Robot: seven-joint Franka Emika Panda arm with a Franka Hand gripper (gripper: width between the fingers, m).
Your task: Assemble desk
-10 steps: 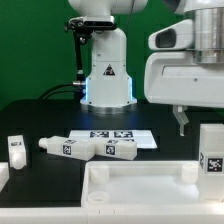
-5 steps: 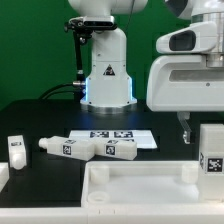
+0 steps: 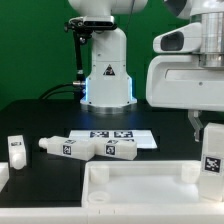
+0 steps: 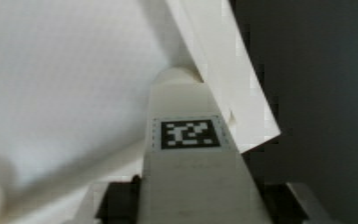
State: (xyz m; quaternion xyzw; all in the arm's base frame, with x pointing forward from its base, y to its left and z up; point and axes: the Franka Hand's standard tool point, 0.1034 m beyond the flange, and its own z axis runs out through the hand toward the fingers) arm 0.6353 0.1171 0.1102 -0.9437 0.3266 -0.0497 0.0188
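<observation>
Exterior view, leg (image 3: 212,160) upright, gripper (image 3: 205,124) possibly straddling

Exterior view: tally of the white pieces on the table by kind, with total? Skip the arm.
desk legs: 4 (1 lying at the exterior view's left, 2 more lying, 1 upright at its right)
tabletop panel: 1
marker board: 1
Total: 6

Shows a white leg (image 4: 197,180) bearing a square black-and-white tag (image 4: 190,134), closely flanked on both sides by the dark fingers (image 4: 123,204) of the hand (image 4: 208,210), with a white panel (image 4: 69,80) behind and the dark table (image 4: 327,90) past that panel's edge.
</observation>
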